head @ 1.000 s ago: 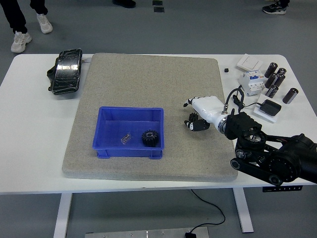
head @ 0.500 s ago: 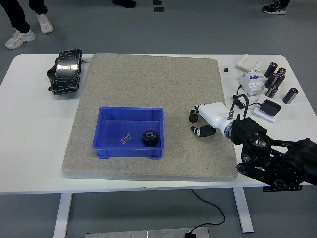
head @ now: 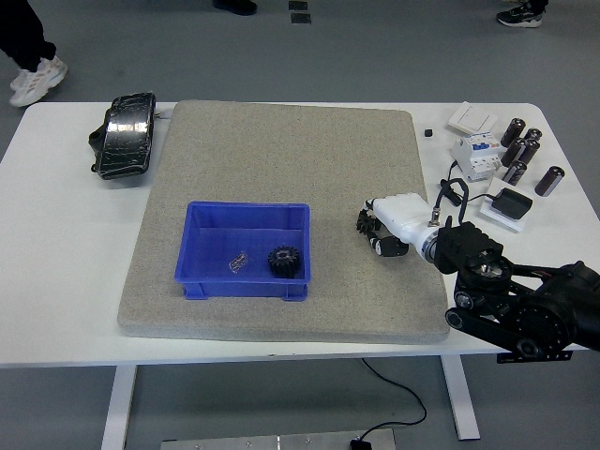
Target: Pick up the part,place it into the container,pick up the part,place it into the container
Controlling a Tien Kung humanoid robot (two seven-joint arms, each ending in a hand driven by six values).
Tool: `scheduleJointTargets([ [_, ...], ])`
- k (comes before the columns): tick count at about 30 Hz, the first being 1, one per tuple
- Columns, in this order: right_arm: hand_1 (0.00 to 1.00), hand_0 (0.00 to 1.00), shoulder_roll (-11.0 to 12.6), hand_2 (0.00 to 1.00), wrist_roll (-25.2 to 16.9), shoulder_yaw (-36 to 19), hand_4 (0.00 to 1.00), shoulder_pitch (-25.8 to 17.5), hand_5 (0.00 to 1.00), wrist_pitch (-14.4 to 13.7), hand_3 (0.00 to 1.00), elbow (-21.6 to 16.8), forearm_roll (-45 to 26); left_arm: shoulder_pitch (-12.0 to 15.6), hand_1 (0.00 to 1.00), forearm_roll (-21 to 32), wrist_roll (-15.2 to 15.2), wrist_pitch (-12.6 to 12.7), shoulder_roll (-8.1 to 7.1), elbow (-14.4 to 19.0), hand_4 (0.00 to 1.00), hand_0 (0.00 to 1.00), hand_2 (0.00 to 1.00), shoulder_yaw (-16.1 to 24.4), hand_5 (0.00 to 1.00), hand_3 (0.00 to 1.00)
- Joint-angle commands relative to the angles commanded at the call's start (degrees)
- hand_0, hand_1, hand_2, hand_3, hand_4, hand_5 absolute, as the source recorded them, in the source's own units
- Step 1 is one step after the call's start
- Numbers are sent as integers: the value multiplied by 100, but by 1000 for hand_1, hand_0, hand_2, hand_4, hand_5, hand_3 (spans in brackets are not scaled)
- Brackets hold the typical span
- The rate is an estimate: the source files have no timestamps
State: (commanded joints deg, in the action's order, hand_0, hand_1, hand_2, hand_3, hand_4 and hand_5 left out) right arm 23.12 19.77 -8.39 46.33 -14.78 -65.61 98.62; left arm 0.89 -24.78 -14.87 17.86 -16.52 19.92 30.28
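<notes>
Head view: on the grey felt mat (head: 281, 169), the blue plastic container (head: 246, 249) holds one black toothed gear (head: 283, 260); just right of it, my white right hand (head: 398, 223) curls around a second small black gear (head: 367, 222).

A white worktop (head: 56, 244) on white legs stands on a grey floor (head: 375, 56), a black cable (head: 398, 394) trailing beneath it. A person's white shoes (head: 36, 77) show at the far left.
</notes>
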Motion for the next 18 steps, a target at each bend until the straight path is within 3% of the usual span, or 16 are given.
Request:
scheduleJointTargets([
  [15, 467, 384, -43, 463, -80, -96, 503, -24, 128, -141, 681, -34, -283, -8, 668, 47, 47, 19, -7, -13, 484, 674, 595, -12, 421, 562],
  [16, 455, 365, -45, 419, -88, -105, 572, -26, 82, -151, 673, -32, -313, -10, 668, 48, 49, 22, -8, -13, 484, 674, 597, -11, 425, 562],
  [18, 455, 365, -52, 419, -102, -110, 572, -28, 82, -169, 673, -29, -357, -12, 668, 49, 53, 25, -9, -13, 484, 674, 597, -9, 425, 562],
])
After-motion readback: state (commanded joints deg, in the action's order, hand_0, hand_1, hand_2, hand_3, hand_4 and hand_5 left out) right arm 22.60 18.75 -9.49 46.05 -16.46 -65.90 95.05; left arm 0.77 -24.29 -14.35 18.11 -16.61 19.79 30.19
